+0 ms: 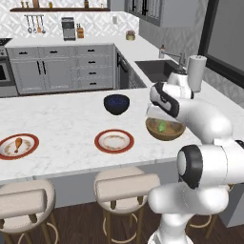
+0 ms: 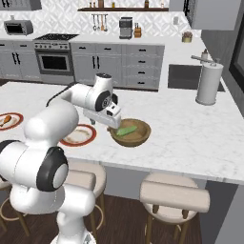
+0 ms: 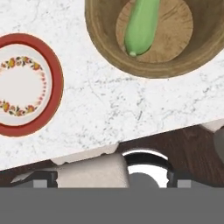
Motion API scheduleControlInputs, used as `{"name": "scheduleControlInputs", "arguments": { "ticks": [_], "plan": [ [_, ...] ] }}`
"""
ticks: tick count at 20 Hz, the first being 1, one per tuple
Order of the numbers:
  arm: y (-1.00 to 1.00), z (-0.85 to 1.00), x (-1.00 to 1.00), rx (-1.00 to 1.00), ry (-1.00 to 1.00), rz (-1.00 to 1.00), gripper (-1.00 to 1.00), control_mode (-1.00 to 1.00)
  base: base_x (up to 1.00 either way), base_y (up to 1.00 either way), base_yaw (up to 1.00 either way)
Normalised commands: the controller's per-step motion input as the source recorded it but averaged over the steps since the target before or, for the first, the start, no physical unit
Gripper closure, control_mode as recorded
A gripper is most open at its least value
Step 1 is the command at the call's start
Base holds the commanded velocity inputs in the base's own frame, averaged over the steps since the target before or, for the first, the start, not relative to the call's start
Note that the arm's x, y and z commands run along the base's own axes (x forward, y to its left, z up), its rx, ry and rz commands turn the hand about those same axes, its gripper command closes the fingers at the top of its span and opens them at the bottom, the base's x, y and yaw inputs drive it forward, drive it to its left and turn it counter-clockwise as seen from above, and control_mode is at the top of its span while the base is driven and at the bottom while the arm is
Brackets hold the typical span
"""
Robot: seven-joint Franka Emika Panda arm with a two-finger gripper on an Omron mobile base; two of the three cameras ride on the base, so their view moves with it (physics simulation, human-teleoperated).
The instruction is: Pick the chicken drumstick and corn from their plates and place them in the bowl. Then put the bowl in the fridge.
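Corn (image 3: 141, 26): lying in the bowl (image 2: 142, 137), done. Chicken drumstick (image 1: 17, 143): on the far plate (image 1: 5, 153), at nine o'clock from the bowl. Near plate (image 1: 114, 141): bare. Hand (image 2: 112, 120): poised over the counter between the near plate and the bowl; finger state cannot be told. Next, likely: cross both plates, descend squarely, grip the small drumstick mid-body above the worktop (image 1: 66, 119).

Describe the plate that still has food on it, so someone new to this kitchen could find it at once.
Start at the white marble island counter with stools along its near edge. Two red-rimmed plates sit near that edge; take the plate farthest from the wooden bowl. It alone carries a chicken drumstick, while the other plate beside the bowl is bare.
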Motion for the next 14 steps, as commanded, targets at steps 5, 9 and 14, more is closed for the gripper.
{"name": "scheduleControlInputs", "arguments": {
  "ticks": [5, 9, 14],
  "plan": [
    [0.34, 0.01, -0.59, 0.00, 0.00, 0.09, -1.00, -1.00, 0.00, 0.00, 0.00],
    [0.19, 0.19, -0.66, -0.02, 0.00, 0.05, -1.00, -1.00, 0.00, 0.00, 0.00],
    [0.19, 0.08, -0.55, -0.01, 0.00, 0.06, -1.00, 1.00, -0.08, 0.13, 0.02]
  ]
}}
